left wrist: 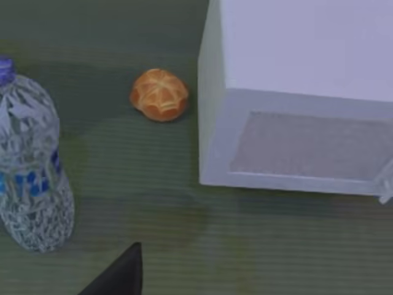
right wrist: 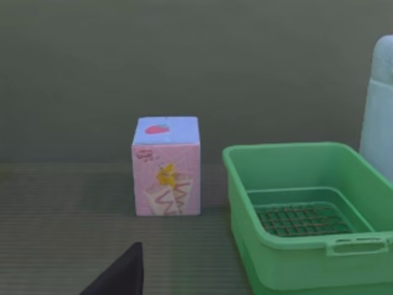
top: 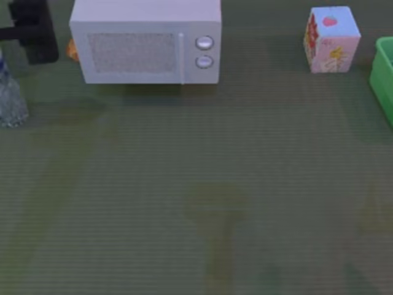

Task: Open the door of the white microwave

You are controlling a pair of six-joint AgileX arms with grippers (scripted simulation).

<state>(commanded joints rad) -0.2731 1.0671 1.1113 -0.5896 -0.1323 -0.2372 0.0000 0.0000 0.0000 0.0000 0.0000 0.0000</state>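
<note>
The white microwave (top: 146, 38) stands at the back of the table, left of centre, with two silver knobs (top: 204, 51) on its front. Its door (top: 132, 52), with a grey mesh window, lies flush and closed; the thin handle (top: 181, 56) runs along the door's right edge. My left gripper (top: 42, 49) hovers at the far back left, beside the microwave's left side and apart from it. The left wrist view shows the microwave (left wrist: 307, 49), the door (left wrist: 307, 147) and one dark fingertip (left wrist: 126, 273). My right gripper is outside the top view; the right wrist view shows one fingertip (right wrist: 126, 273).
A clear water bottle (top: 9, 98) stands at the left edge, and a small bread bun (left wrist: 159, 95) lies by the microwave's left side. At the back right sit a pastel strawberry carton (top: 331, 40) and a green basket (top: 384, 74).
</note>
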